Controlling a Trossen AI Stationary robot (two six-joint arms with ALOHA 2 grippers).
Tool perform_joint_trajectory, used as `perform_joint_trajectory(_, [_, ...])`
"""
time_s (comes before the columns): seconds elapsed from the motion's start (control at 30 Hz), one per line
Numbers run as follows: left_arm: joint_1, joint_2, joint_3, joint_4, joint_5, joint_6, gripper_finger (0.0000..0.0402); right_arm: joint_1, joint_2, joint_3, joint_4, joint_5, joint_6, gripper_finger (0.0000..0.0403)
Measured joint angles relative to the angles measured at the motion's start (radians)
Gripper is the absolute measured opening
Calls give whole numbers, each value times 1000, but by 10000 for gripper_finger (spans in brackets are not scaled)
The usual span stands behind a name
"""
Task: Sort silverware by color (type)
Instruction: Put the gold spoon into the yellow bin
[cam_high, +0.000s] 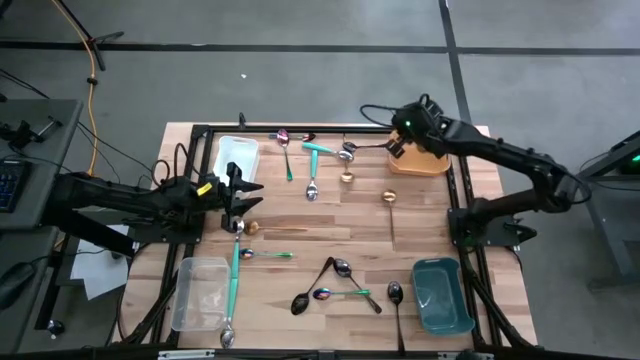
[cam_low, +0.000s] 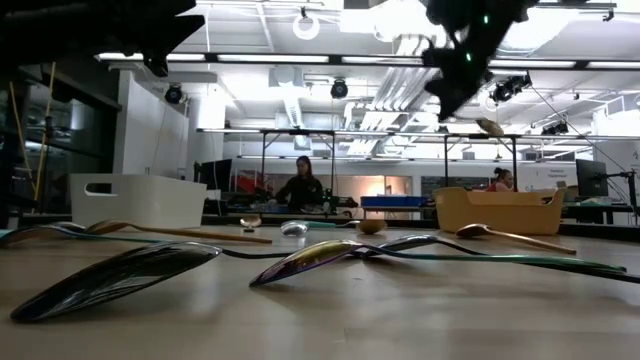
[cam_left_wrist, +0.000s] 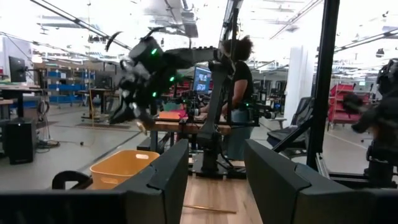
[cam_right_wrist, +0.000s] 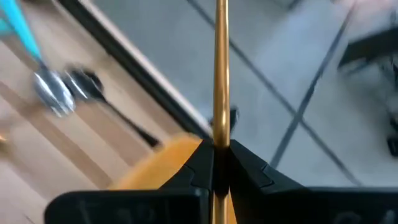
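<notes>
Now the right end effector (cam_right_wrist: 221, 152), at the bench's (cam_high: 350, 215) one o'clock, pinches a gold spoon (cam_right_wrist: 221, 68) above the yellow bin (cam_high: 425, 162); the left end effector (cam_high: 243, 190) at nine o'clock gapes open.

I read the high view as straight down on the whole wooden table (cam_high: 330, 215), both arms in frame, grey floor around it. The low view sits at tabletop height, very near the closest spoons, facing level across to the yellow bin (cam_low: 497, 209) and the room behind. The left wrist view faces level past its own fingers (cam_left_wrist: 165, 180) toward that same yellow bin (cam_left_wrist: 121, 167) and the right arm (cam_left_wrist: 155, 62). The right wrist view looks close along a gold handle (cam_right_wrist: 221, 68), over table edge and floor.
</notes>
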Motion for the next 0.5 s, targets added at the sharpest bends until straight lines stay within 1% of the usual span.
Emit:
perform_joint_trajectory(0.1, [0,0,0,0,0,0,149,-75,14,-50,-12,-47,-20,17])
perform_joint_trajectory(0.2, [0,-1,0,5,0,1,149,-121,32,-94,-72,-56,-49,17])
perform_joint_trajectory(0.33, [0,-1,0,5,-1,1,149,-149,66,-101,-179,-59,-74,17])
perform_joint_trajectory(0.5, [0,-1,0,7,-1,17,149,-158,120,-101,-210,-58,-111,17])
